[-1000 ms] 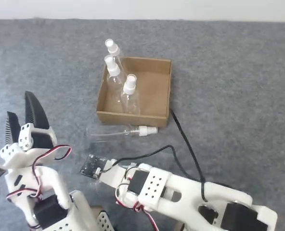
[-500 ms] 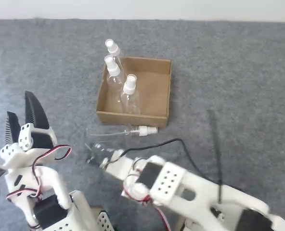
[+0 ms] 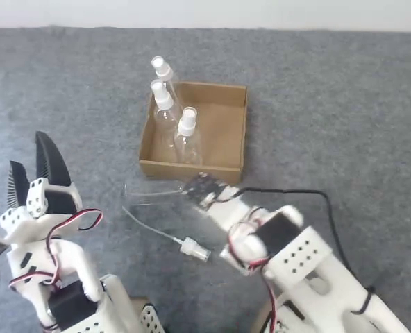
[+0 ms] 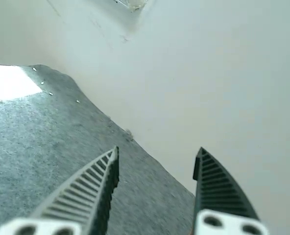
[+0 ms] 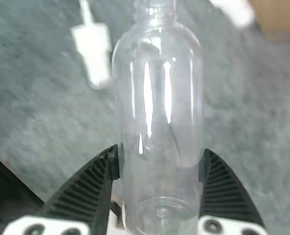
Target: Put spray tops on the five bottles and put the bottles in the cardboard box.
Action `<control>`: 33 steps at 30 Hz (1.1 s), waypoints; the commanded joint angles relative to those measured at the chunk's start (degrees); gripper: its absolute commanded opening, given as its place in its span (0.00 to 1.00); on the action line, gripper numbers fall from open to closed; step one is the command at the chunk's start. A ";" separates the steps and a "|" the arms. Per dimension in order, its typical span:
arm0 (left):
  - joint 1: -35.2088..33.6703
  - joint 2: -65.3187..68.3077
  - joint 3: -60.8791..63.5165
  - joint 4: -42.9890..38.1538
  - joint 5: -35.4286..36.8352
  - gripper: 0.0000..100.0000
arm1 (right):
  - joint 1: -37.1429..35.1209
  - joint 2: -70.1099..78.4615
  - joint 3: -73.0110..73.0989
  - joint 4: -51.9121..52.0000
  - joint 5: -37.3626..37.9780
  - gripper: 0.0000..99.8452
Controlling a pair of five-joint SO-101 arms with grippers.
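The right gripper [image 5: 159,152] is closed on an uncapped bottle [image 5: 157,98] just near of the box [image 3: 191,170]. The long axis is run straight out from the jaws, with the open neck pointed far, toward the box. A loose spray top [image 3: 195,248] is left nearer by. A lying bottle [image 3: 153,192] is seen before the box, and three capped bottles [image 3: 187,132] are stood at its left side. Capping and boxing are judged roughly half done. The left gripper [image 4: 157,151] is held open at near left.

Bright even light, glints on bottle [image 5: 157,98]
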 commanded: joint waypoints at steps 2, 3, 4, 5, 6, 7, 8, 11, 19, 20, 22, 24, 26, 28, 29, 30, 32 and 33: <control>-0.35 -0.62 -0.40 -1.58 0.35 0.23 | 14.55 -2.15 -1.67 3.82 9.76 0.17; -0.35 -0.62 -0.40 -1.58 0.35 0.23 | 17.54 -2.15 -1.67 3.82 11.34 0.17; -0.35 -0.62 -0.40 -1.58 0.35 0.23 | 20.70 -2.15 -1.67 3.82 13.19 0.17; -0.35 -0.62 -0.40 -1.58 0.35 0.23 | 23.60 -2.15 -1.67 3.82 14.95 0.17; -0.35 -0.62 -0.40 -1.58 0.35 0.23 | 26.33 -2.15 -1.67 3.82 16.79 0.17; -0.35 -0.62 -0.40 -1.58 0.35 0.23 | 28.88 -2.15 -1.67 3.82 18.64 0.17; -0.35 -0.62 -0.40 -1.58 0.35 0.23 | 31.25 -2.15 -1.67 3.82 20.40 0.17; -0.35 -0.62 -0.31 -1.58 0.35 0.23 | 37.76 -2.15 -1.67 3.82 25.49 0.17; -0.35 -0.62 -0.31 -1.58 0.35 0.23 | 49.45 -2.07 -1.58 3.30 34.46 0.17; -0.35 -0.62 -0.31 -1.58 0.35 0.23 | 49.98 -2.07 -1.58 3.30 35.43 0.17; -0.35 -0.62 -0.31 -1.58 0.35 0.23 | 50.33 -2.07 -1.49 3.30 37.01 0.17; -0.35 -0.62 -0.31 -1.58 0.35 0.23 | 50.24 -1.98 -0.53 2.86 37.10 0.17; -0.35 -0.62 -0.31 -1.58 0.26 0.23 | 50.15 -1.98 1.67 0.66 37.10 0.17; -0.35 -0.62 -0.31 -1.58 0.26 0.23 | 50.15 -1.98 4.22 -2.07 37.01 0.17; -0.35 -0.62 -0.31 -1.49 0.26 0.23 | 50.15 -1.98 5.27 -3.03 37.01 0.17; -0.35 -0.62 -0.31 -1.49 0.26 0.23 | 50.15 -1.98 6.07 -3.82 37.01 0.17; -0.26 -0.62 -0.31 -1.41 0.26 0.23 | 50.15 -1.98 6.95 -5.14 37.01 0.18; -0.26 -0.62 -0.31 -1.41 0.26 0.23 | 50.15 -1.98 7.21 -5.67 37.01 0.18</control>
